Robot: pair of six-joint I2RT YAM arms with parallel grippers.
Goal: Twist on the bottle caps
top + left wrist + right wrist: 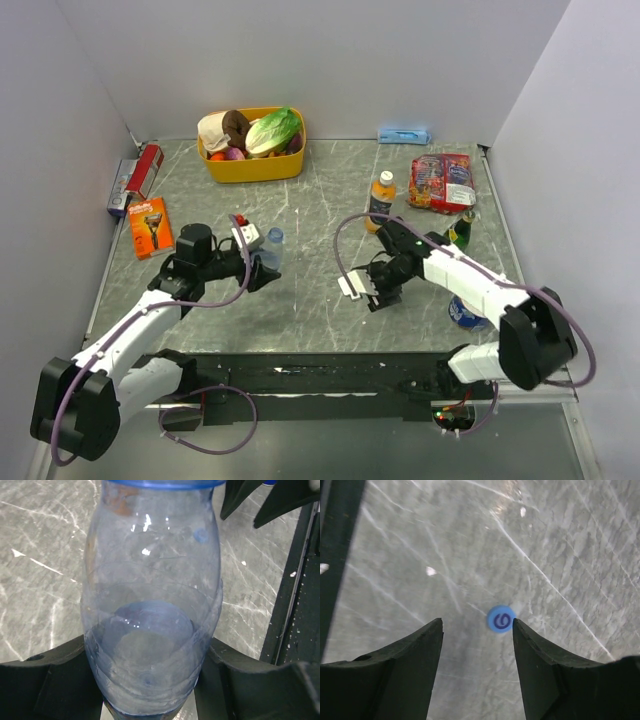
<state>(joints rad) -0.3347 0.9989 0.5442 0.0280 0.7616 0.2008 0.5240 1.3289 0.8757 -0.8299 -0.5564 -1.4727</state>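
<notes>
Top: my left end effector [264, 268] grips the water bottle [272, 244] upright. The right end effector [377, 292] hangs over mid-counter [300, 200], with the orange bottle [381, 198] standing beyond it. Left wrist: I see fingers [45, 680] pressing both sides of the bottle's base. Right wrist: jaws spread wide, blue cap [500, 618] flat on the counter, just beside one fingertip.

desk [320, 200]: grey marble-veined top under both pairs of fingers [405, 675] | back wall [330, 60]: plain pale grey, beyond the fingers | left wall [50, 150], right wall [580, 120]: same pale grey, outboard of the fingers | black rail [320, 372]: behind the fingers, along the desk's near edge | light: even, soft
</notes>
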